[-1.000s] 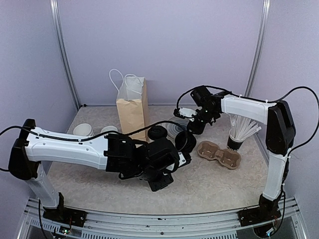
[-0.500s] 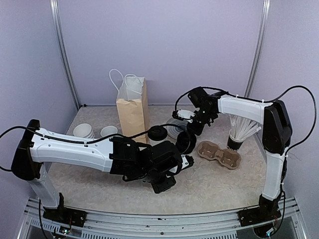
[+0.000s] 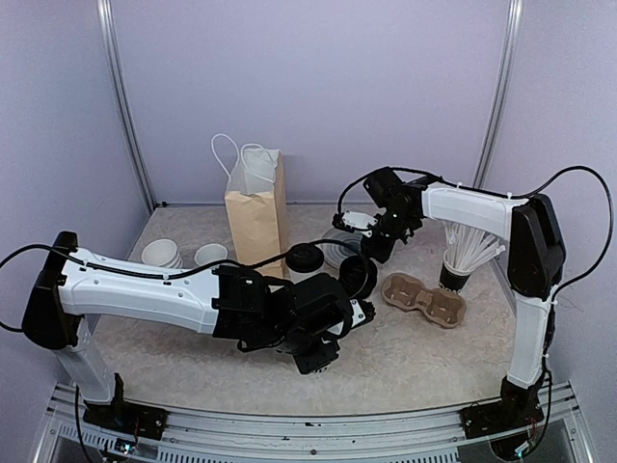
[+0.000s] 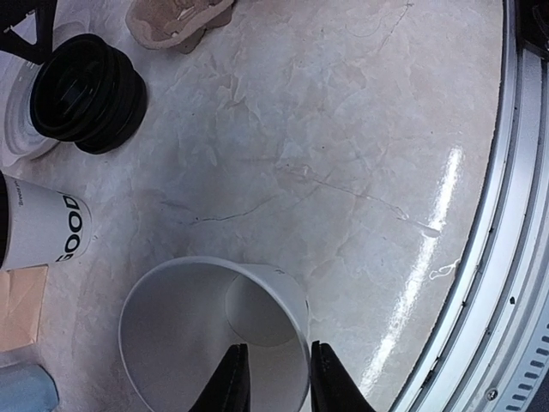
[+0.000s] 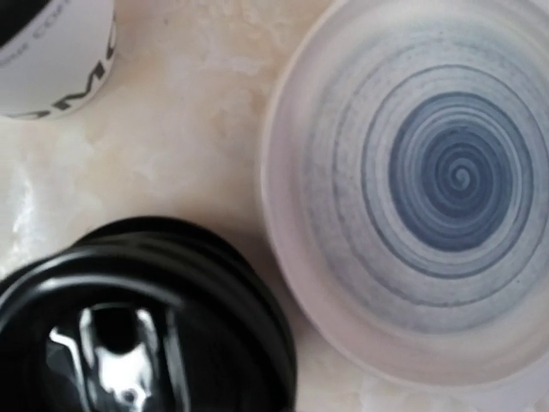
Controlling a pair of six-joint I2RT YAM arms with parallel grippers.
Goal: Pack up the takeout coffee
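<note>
The takeout coffee [image 3: 304, 260], a white cup with black lettering and a black lid, stands in front of the paper bag. It also shows at the left edge of the left wrist view [image 4: 39, 227] and the top left of the right wrist view [image 5: 51, 51]. My left gripper [image 4: 273, 354] is opening around the wall of an empty, lidless white paper cup [image 4: 171, 326], one finger inside and one outside. In the top view it [image 3: 323, 345] is right of and nearer than the coffee. My right gripper [image 3: 374, 249] hovers over a stack of black lids [image 5: 129, 318]; its fingers are hidden.
A brown paper bag [image 3: 255, 212] with white handles stands at the back. A pulp cup carrier [image 3: 424, 297] lies at the right, beside a cup of straws [image 3: 463, 256]. A plate with a blue spiral [image 5: 429, 180] sits by the lids. White cups [image 3: 159, 253] stand at the left.
My left arm has shifted slightly to the right with the empty cup. My right gripper has edged a little left over the lids. Little has moved in the last half second.
</note>
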